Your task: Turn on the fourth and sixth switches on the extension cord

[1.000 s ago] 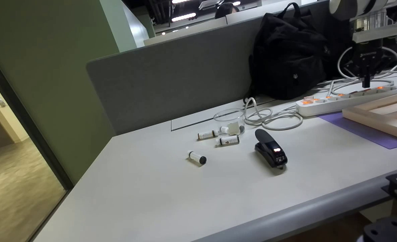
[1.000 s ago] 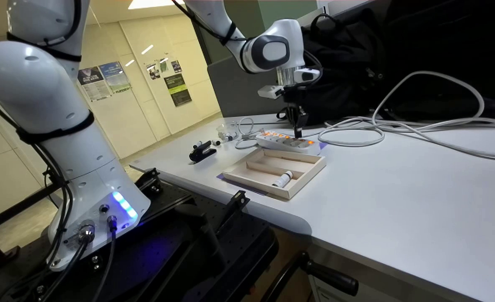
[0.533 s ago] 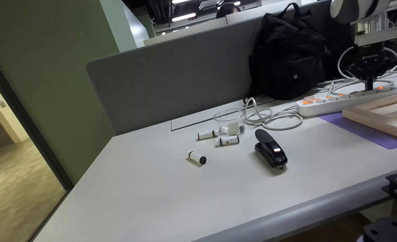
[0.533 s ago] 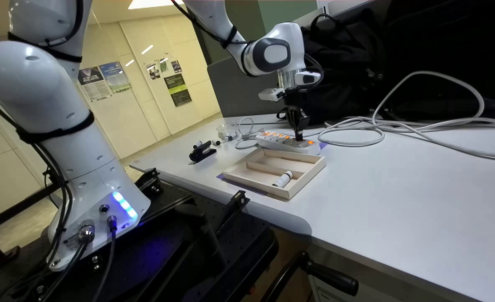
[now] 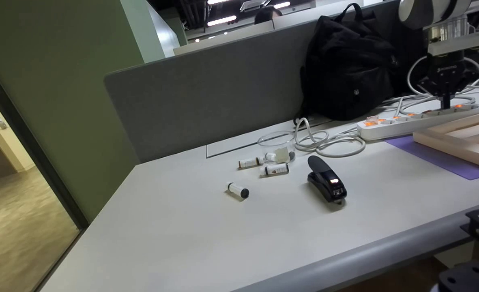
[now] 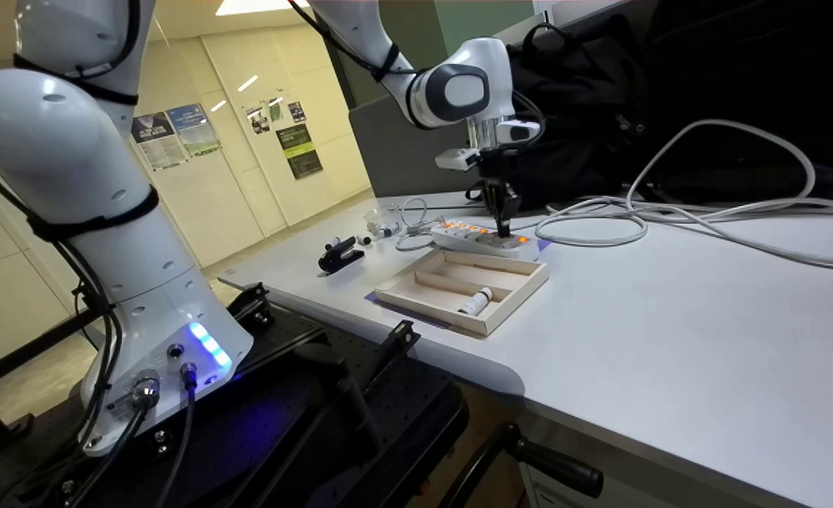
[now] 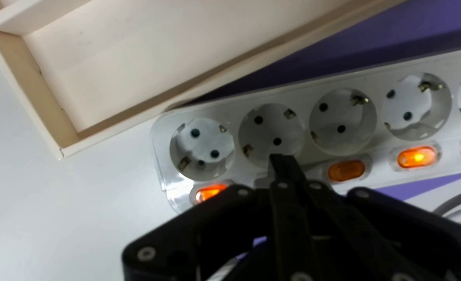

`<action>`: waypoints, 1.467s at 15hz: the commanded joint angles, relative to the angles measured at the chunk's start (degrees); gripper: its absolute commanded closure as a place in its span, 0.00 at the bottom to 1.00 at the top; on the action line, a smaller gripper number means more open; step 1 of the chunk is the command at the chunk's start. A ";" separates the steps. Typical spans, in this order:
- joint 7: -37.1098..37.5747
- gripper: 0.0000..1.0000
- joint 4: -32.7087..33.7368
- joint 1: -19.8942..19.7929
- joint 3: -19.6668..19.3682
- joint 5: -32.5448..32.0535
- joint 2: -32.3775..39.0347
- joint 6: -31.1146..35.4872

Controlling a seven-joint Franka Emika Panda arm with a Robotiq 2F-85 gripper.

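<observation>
The extension cord is a long white power strip, seen in both exterior views (image 5: 389,129) (image 6: 469,245) and in the wrist view (image 7: 339,128). My gripper (image 7: 283,158) points straight down, fingers together with nothing between them. In both exterior views its tips (image 5: 445,107) (image 6: 503,233) reach the strip's top and appear to touch it near one end. The end switch (image 7: 210,192) glows orange. The switch beside it is hidden under my gripper. The following switch (image 7: 346,170) is dark, and the one past it (image 7: 417,157) is lit. Further switches glow along the strip.
A wooden tray (image 6: 518,303) holding a small white bottle (image 6: 476,302) lies alongside the strip on a purple sheet (image 5: 434,156). A black stapler-like object (image 5: 327,180), small bottles (image 5: 275,169), a clear cup (image 5: 276,138), looped white cable (image 5: 340,154) and a black backpack (image 5: 346,77) are around.
My gripper, shut throughout, has come down a little onto the strip's top between one second and half a second ago. Since then it has stayed in place.
</observation>
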 commanded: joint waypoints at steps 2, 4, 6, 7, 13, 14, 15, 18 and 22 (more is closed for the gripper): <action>0.12 1.00 2.04 -0.97 -0.37 0.29 3.09 0.22; 0.00 1.00 2.04 -1.35 -0.24 0.90 3.29 0.40; -0.07 1.00 2.06 -1.72 -0.14 1.48 3.44 0.29; -0.10 1.00 2.01 -1.91 -0.15 1.84 3.46 0.35; -1.78 1.00 2.03 -6.16 0.74 6.77 3.85 -0.36; -2.23 1.00 2.21 -6.96 0.98 7.78 4.04 -0.61; -2.68 1.00 2.41 -7.58 1.24 8.66 4.18 -0.85; -4.08 1.00 3.06 -8.92 2.19 11.30 4.56 -1.43; -7.27 1.00 3.13 -10.17 3.74 14.44 3.88 0.09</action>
